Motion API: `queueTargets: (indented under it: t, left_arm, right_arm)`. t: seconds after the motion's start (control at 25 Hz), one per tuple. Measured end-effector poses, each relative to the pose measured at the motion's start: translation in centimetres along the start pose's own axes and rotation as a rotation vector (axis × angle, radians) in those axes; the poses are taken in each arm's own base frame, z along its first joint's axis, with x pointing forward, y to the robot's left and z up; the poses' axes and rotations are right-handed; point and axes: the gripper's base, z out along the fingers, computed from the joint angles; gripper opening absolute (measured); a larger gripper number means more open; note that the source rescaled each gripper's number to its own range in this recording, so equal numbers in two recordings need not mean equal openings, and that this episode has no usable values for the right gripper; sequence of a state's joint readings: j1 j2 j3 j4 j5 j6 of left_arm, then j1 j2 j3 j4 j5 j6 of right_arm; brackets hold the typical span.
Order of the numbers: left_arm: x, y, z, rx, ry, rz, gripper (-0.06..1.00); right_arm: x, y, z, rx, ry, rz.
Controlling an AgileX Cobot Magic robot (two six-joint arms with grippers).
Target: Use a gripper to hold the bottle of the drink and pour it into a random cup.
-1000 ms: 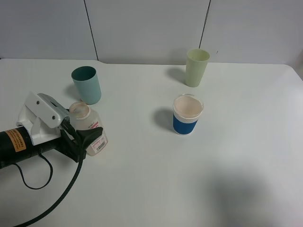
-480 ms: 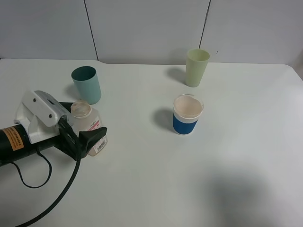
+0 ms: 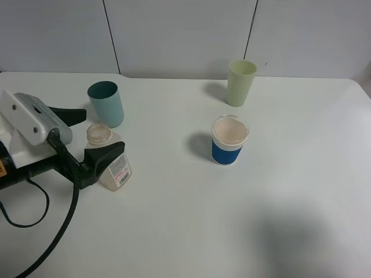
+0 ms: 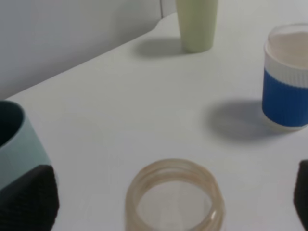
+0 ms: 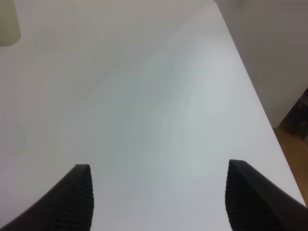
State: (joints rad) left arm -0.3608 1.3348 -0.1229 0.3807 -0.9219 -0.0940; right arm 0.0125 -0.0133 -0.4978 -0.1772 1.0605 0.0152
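Bottle (image 3: 110, 159) stands upright on the white table (image 3: 191, 220), uncapped, its wide round neck facing up and its barcode label on the near side. The teal cup (image 3: 105, 103) stands just behind the bottle, apart from it. The white cup with a blue band (image 3: 229, 140) stands well to the right of the bottle, and the pale yellow-green tumbler (image 3: 241, 82) stands farther off, behind that cup.

The left gripper (image 3: 93, 136) straddles the bottle with its jaws spread wide. One black jaw lies in front of the bottle, overlapping its upper body in the high view; contact there cannot be confirmed. The other jaw lies behind, beside the teal cup. In the left wrist view the bottle neck (image 4: 175, 196) sits between the two jaw tips with clear space on both sides, so nothing is gripped.

The right gripper (image 5: 159, 197) hangs over bare table with its jaws wide apart, holding nothing.
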Motion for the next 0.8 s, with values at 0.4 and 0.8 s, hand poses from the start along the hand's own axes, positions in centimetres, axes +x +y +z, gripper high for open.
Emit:
queueTargets:
  t: [0.4, 0.8]
  left_arm:
    - [-2.1, -0.1, -2.2, -0.034, -0.044, -0.236, 1.0]
    - [-7.0, 1.9, -2.9, -0.187, 0.005, -0.32, 1.0]
  right_arm:
    - [0.0, 0.0, 0.0, 0.0, 0.0, 0.0]
    - [0.0, 0.0, 0.0, 0.0, 0.0, 0.0]
